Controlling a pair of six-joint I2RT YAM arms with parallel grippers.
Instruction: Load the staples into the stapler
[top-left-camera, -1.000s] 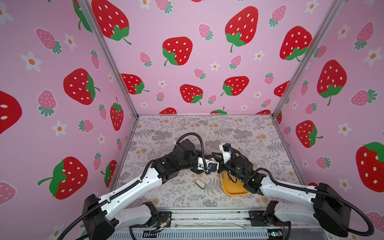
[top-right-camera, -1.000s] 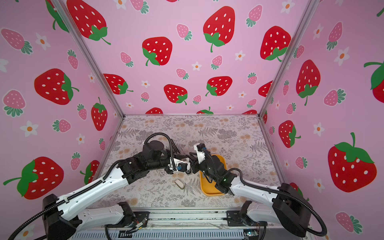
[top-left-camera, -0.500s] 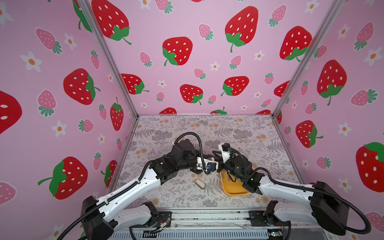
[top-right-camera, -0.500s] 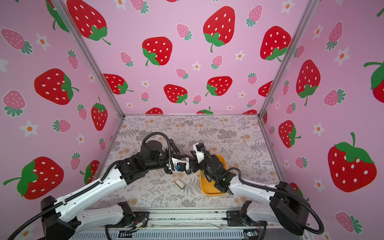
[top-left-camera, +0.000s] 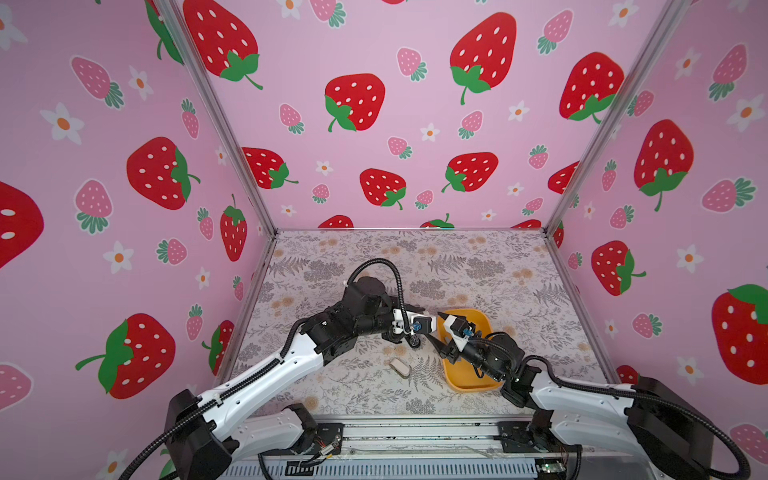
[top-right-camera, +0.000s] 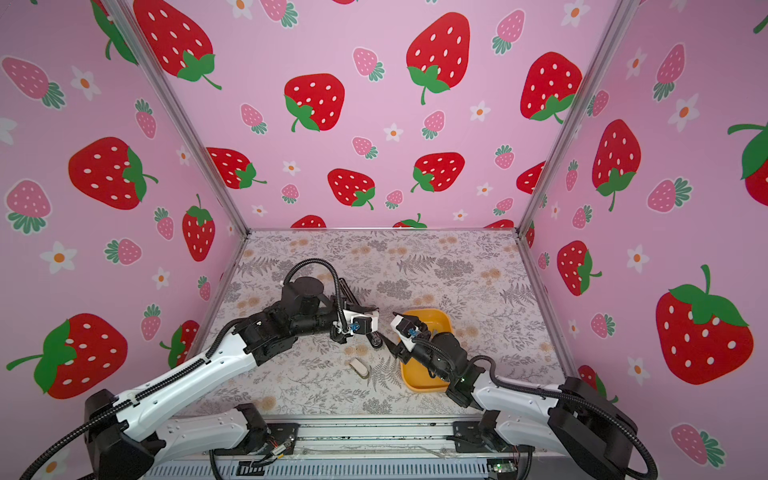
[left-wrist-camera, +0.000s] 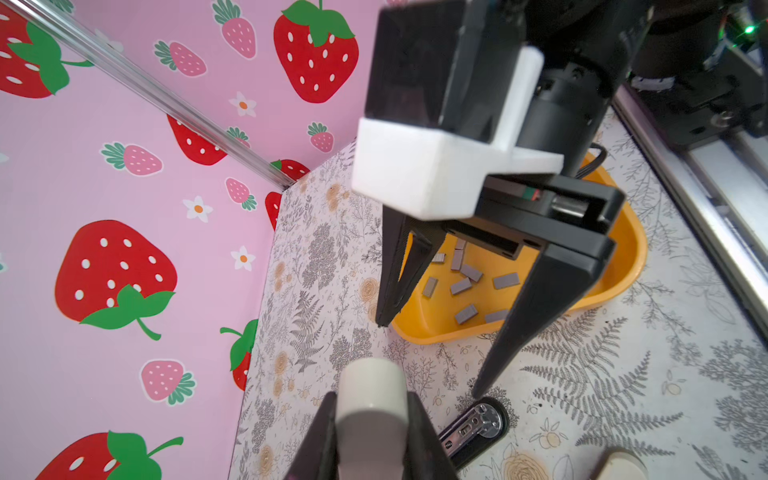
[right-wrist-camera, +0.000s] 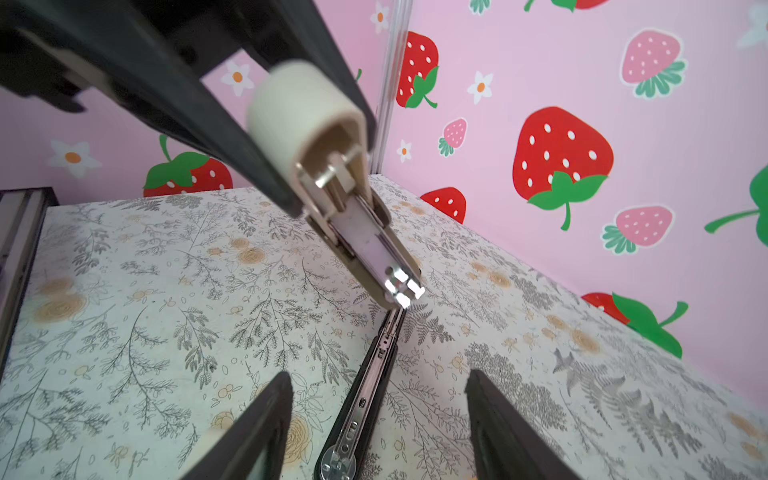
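The stapler (right-wrist-camera: 365, 399) is long, black, with a metal rail, and lies flat on the floral mat; its rounded end (left-wrist-camera: 473, 428) shows in both top views (top-left-camera: 414, 341). My left gripper (left-wrist-camera: 371, 395) is shut on a stubby cream-capped piece (right-wrist-camera: 307, 116) with a metal channel, held tilted over the stapler's far end. My right gripper (right-wrist-camera: 378, 374) stands open just above the stapler's rounded end, one finger on each side, touching nothing (top-left-camera: 434, 328). Several grey staples (left-wrist-camera: 461, 286) lie in the yellow tray (left-wrist-camera: 631, 249).
A second cream-topped stubby piece (top-left-camera: 399, 368) lies on the mat in front of the grippers. The yellow tray (top-right-camera: 419, 384) sits under my right wrist. Pink strawberry walls close three sides, and a metal rail runs along the front edge.
My right gripper's jaws have spread apart, and it has come down and toward the front, over the stapler's rounded end. The left gripper keeps its hold and has hardly moved.
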